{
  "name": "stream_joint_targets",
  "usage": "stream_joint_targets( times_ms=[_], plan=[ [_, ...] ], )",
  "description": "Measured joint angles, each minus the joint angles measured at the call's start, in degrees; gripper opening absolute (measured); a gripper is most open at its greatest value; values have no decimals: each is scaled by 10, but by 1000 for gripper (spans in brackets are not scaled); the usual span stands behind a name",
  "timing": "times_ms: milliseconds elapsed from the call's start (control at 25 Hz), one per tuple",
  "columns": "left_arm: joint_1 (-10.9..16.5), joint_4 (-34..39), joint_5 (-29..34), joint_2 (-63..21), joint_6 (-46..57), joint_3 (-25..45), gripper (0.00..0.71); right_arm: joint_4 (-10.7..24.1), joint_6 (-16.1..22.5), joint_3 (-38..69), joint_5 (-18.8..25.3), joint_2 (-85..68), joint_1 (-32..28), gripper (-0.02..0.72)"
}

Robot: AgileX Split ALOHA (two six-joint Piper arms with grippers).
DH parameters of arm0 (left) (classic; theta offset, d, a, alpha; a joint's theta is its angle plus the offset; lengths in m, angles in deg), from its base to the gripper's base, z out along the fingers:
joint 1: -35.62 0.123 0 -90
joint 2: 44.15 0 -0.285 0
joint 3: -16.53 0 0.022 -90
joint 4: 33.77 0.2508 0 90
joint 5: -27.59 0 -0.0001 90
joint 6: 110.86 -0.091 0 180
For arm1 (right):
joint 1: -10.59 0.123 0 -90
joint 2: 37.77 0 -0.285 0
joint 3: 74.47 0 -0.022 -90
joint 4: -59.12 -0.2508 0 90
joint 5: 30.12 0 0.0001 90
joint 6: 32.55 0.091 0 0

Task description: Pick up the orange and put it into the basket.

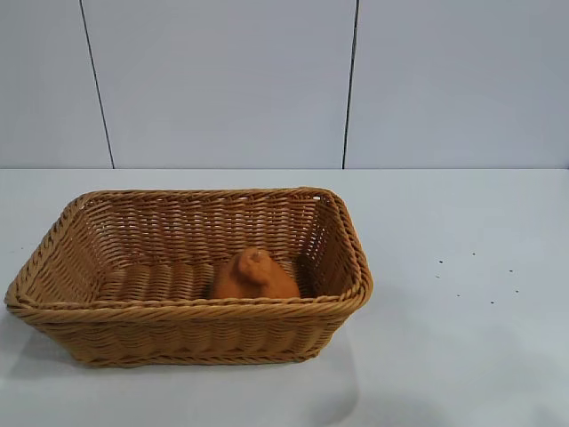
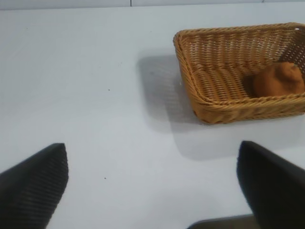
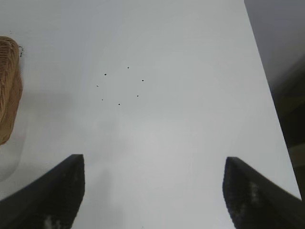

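Left wrist view showed my left gripper (image 2: 152,186) with its jaws spread about as wide as they go, nothing between them but bare table (image 2: 95,95). They touched nothing; the basket (image 2: 214,102) sat well ahead of them and off to one side. On the right wrist view, my right gripper (image 3: 153,191) also had its jaws released, somewhat less wide, and empty too, with only white table (image 3: 157,124) and a scatter of small dark specks (image 3: 119,88) beyond the tips. One end of the basket (image 3: 9,90) just showed at the edge of that picture, clear of the jaws.

Moving outward, neither arm appeared in the exterior view at all, so I judged both to be pulled back from the work area.

As for the job, the orange (image 1: 253,276) lay inside the basket (image 1: 53,307), resting on the woven floor near the front wall and toward the right-hand end as that camera sees it, its knobbly bump pointing up. From the left wrist I could see the orange (image 2: 279,80) low against the basket's near wall. I reckoned the task done: fruit placed, both jaws let go, nothing left but parking the arms.
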Motion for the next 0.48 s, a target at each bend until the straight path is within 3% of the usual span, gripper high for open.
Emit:
stream_joint_targets(
  times_ms=[280,480],
  plan=[
    [0,0,1,0,0,0,689,10,-15,0,10,0,0,548],
    [0,0,1,0,0,0,689,-39,-30,7,10,-11,0,548]
  ],
)
